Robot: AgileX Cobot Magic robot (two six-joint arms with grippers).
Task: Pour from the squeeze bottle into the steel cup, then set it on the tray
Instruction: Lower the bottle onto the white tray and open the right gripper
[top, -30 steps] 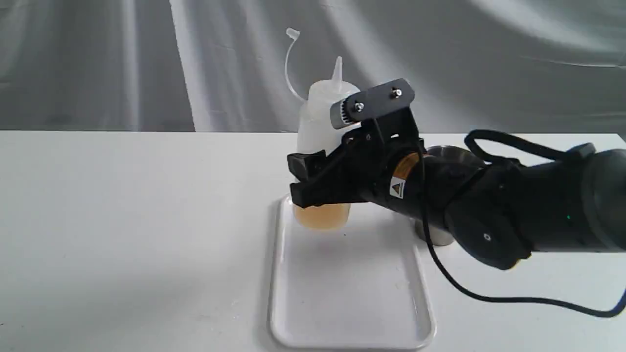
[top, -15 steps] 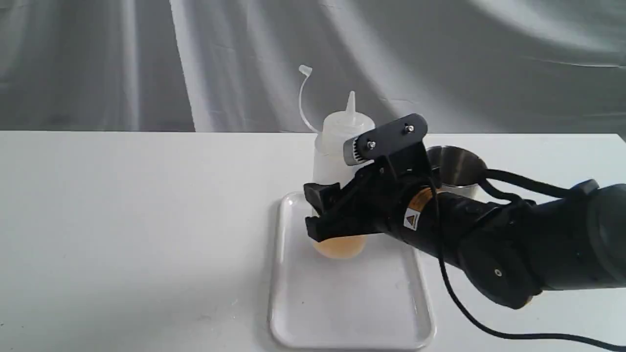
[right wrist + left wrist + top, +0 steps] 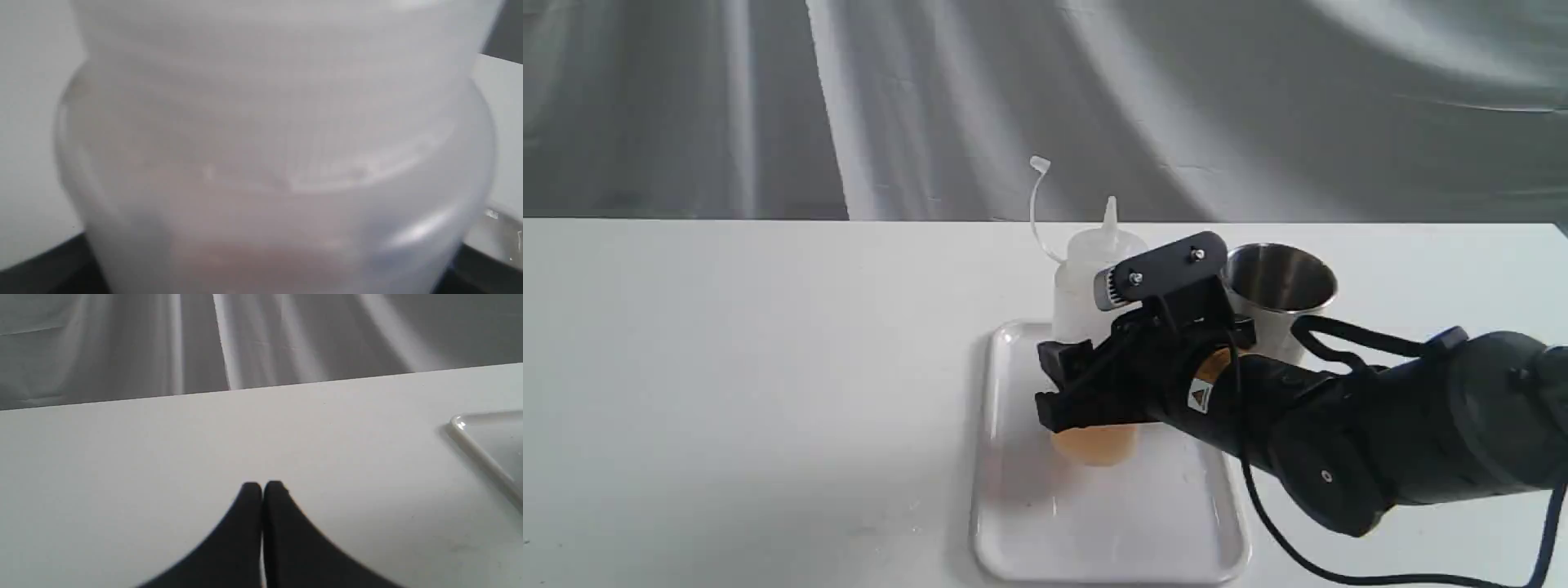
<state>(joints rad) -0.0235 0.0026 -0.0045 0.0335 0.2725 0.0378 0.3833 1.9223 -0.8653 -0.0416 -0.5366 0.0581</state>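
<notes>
the white table [image 3: 727, 367] carries everything you see, and the tray [image 3: 983, 457] lies flat on it with a short end facing the camera. your right arm [image 3: 1380, 433] is the largest thing over it. it reaches in low from the tray's right side and crosses the tray's right rim.

the right fingers [image 3: 1066, 412] are clamped around the squeeze bottle [image 3: 1090, 286], low on its body, just above the amber liquid. the bottle stands upright over the far half of the tray, inside the rim, with its nozzle pointing up. its base sits at the tray's floor, but you cannot tell whether it rests there or hangs just clear. in the right wrist view the bottle's cloudy wall [image 3: 269, 143] fills nearly the whole picture, and the dark fingers [image 3: 41, 269] show only at the corners.

the steel cup [image 3: 1282, 286] stands upright on the table just off the tray's far right corner, outside the rim. its lower part is hidden behind your arm, and you cannot see what it holds.

the left fingers [image 3: 249, 522] are pressed together with nothing between them. they hover over bare table well apart from the tray, and only a corner of the tray's rim [image 3: 482, 454] shows in that view.

the thin cap strap [image 3: 1035, 204] curls up from the bottle's shoulder on the side away from the cup.
</notes>
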